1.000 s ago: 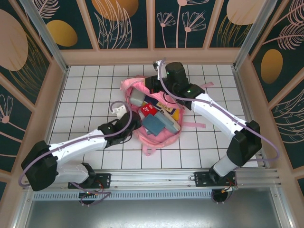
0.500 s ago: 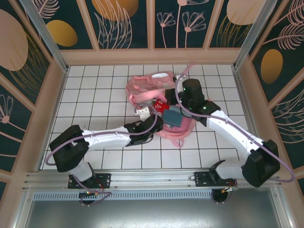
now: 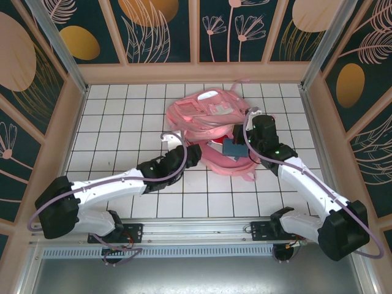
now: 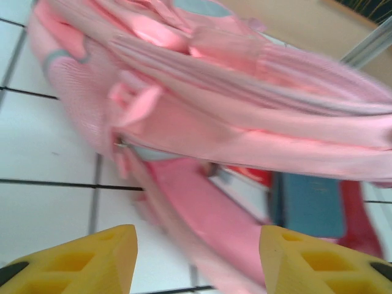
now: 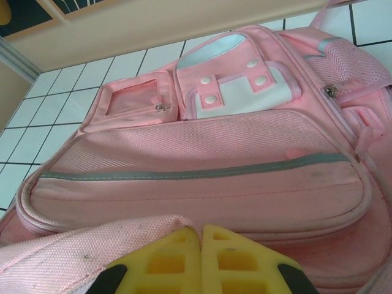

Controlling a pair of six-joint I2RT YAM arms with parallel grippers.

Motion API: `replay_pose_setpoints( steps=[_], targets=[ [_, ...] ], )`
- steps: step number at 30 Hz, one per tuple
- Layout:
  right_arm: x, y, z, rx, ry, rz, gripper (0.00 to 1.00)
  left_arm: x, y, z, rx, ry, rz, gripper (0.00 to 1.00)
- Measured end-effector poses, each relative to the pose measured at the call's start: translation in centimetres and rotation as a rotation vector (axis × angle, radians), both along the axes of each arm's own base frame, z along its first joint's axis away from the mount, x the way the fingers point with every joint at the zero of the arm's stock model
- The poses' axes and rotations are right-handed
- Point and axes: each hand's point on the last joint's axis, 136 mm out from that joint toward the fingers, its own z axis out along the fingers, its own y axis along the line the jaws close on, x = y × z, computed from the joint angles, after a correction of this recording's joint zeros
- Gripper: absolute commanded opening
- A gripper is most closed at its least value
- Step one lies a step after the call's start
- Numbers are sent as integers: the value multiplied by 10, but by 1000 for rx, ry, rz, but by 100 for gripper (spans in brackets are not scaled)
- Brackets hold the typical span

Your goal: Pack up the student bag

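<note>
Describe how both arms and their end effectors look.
The left arm and right arm have smooth white curved shells with black joints. A lilac cable loops loosely along each. The left end effector and right end effector carry blocky yellow fingers moulded with rectangular recesses, on black mounts.

We count one student bag, lying just ahead of both claws. There are two claws: the left claw and the right claw, each with two yellow fingers. Beyond the right claw, the bag's front carries two small pockets, one windowed pocket and one white-flapped pocket. It also has four white studs, two zip pulls and one grey strip. Ahead and right of the left claw, in the bag's open mouth, we make out one teal book and one red item.
</note>
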Motion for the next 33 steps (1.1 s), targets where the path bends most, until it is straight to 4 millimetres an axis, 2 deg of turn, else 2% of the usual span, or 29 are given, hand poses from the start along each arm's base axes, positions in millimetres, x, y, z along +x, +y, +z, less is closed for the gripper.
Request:
replay_pose_setpoints(
  steps=[2, 4, 6, 9, 14, 19, 23, 28, 33],
  targets=[
    [0, 2, 1, 5, -1, 8, 1, 5, 23, -22, 78, -3, 8, 54],
    [1, 4, 4, 14, -1, 18, 1, 9, 41, -40, 138, 5, 8, 48],
    [3, 8, 10, 23, -6, 27, 1, 9, 48, -52, 172, 11, -17, 47],
    [7, 11, 19, 35, -19, 36, 1, 6, 36, -58, 164, -1, -96, 39],
    [6, 13, 20, 39, -16, 46, 1, 15, 15, -70, 132, -13, -184, 41],
    [6, 13, 20, 39, -14, 47, 1, 30, 14, -95, 100, 32, -212, 40],
    [5, 14, 19, 41, -6, 49, 1, 46, 17, -88, 10, 8, -213, 40],
    [4, 14, 18, 42, -3, 52, 1, 53, 12, -75, -117, -27, -250, 39],
    [3, 15, 18, 52, 2, 54, 2, 56, 10, -81, -203, 1, -283, 39]
  ],
)
